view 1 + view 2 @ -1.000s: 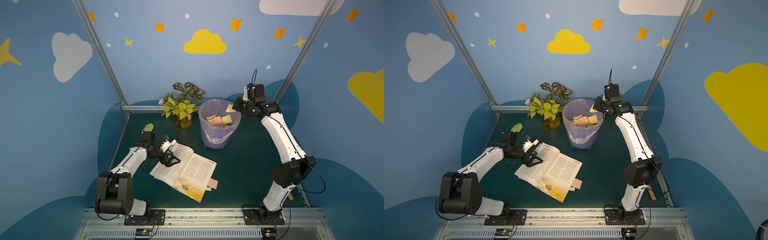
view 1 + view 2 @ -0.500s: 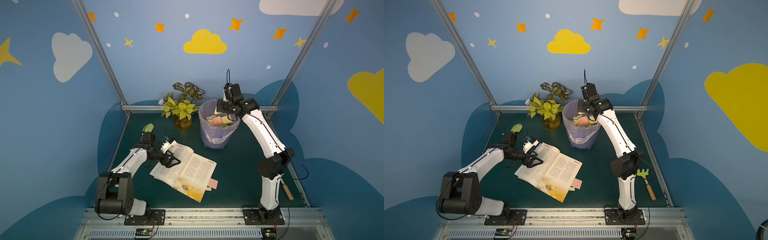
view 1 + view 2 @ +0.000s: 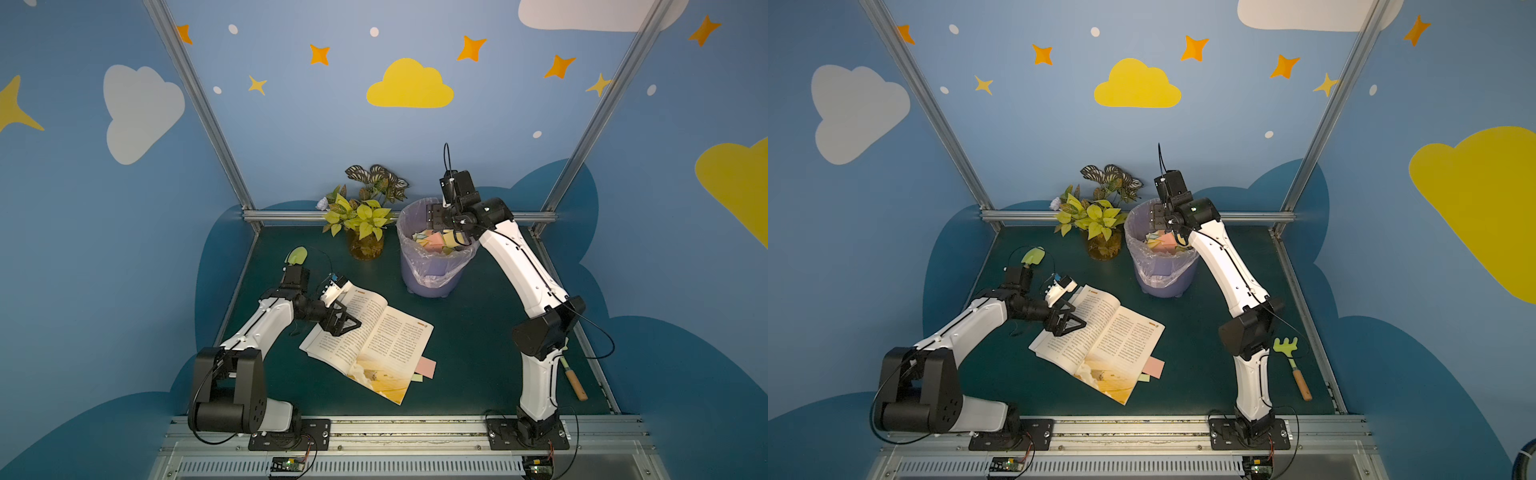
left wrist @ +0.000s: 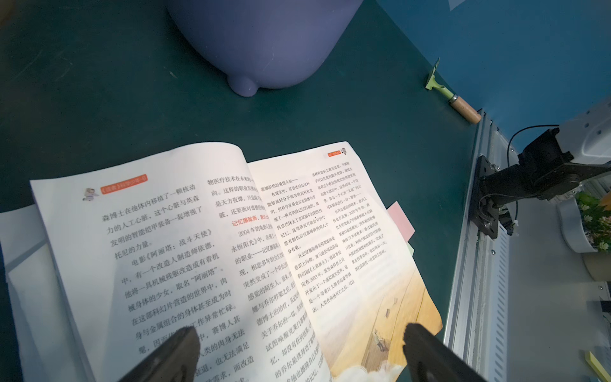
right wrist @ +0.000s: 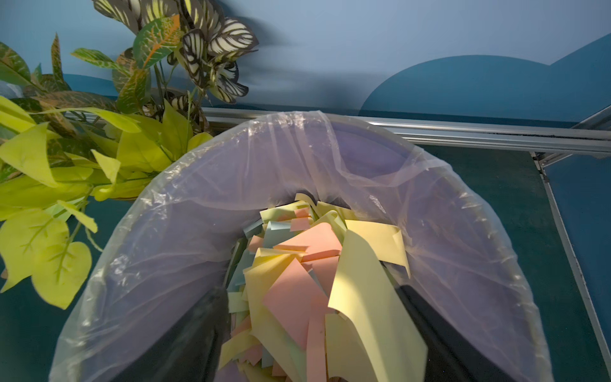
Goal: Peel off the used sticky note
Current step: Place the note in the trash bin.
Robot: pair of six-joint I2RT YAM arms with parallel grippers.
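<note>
Your right tool (image 5: 309, 294) gapes wide above the bin (image 5: 463, 231), a yellow sticky note (image 5: 363, 314) lying between its fingers; your left tool (image 4: 299, 332) spreads wide over the book (image 4: 165, 248).

An open white paper book (image 3: 365, 340) is lying mid-table on the dark green table mat (image 3: 469, 332), a pink square paper sticky note (image 3: 426, 367) poking out from under its right-hand edge. Behind it a lavender plastic bin (image 3: 432, 274) is standing, holding pastel paper sticky notes (image 5: 291, 291), with a yellow-green leafy plant in a glass jar (image 3: 363, 218) sitting just to the bin's left.
</note>
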